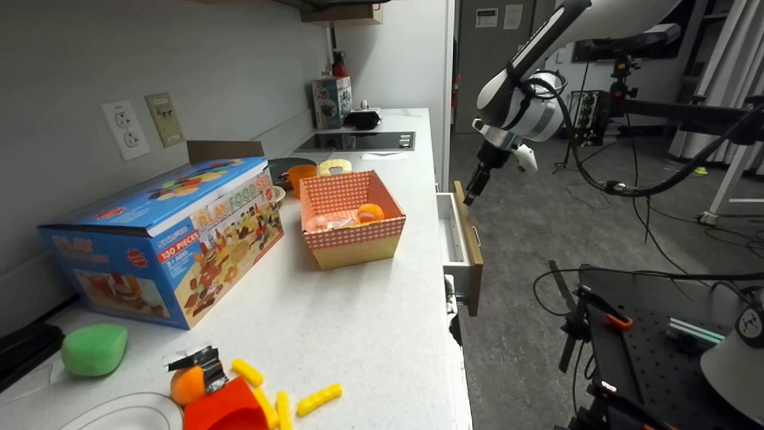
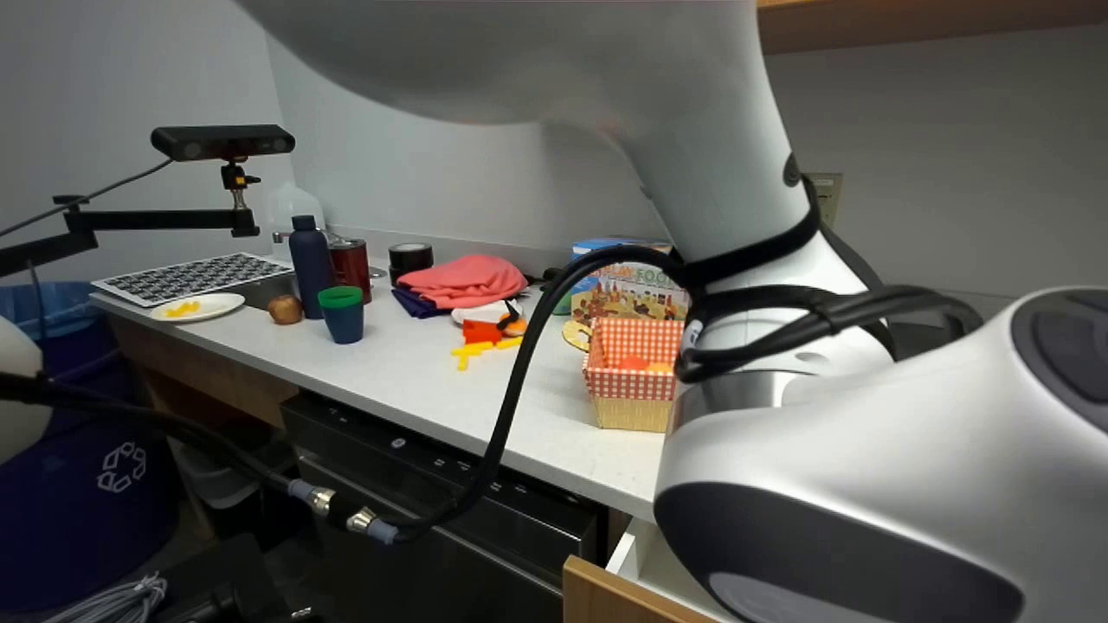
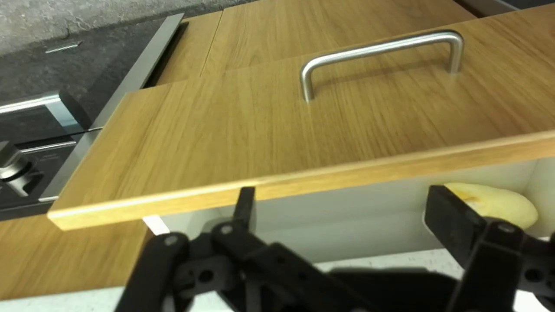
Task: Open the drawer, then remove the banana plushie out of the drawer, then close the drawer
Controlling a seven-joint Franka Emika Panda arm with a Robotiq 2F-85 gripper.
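The drawer (image 3: pixel 277 130) is pulled partway out, with a wooden front, a metal bar handle (image 3: pixel 381 47) and a white inside. It also shows in both exterior views, its front edge (image 1: pixel 468 251) standing out from the counter. At the drawer's right end in the wrist view lies the banana plushie (image 3: pixel 507 206), pale yellow and partly covered by a finger. My gripper (image 3: pixel 342 190) is open with nothing between its fingers, over the drawer's front edge. An exterior view shows its fingertips (image 1: pixel 469 198) close to that edge; whether they touch it I cannot tell.
On the counter (image 1: pixel 334 322) stand a red checkered basket (image 1: pixel 358 239) holding orange toys and a blue play food box (image 1: pixel 173 233). Yellow sticks (image 1: pixel 319 399) lie nearby. A black cable (image 2: pixel 519 372) loops off the arm. A stove top (image 1: pixel 358 141) is set into the counter.
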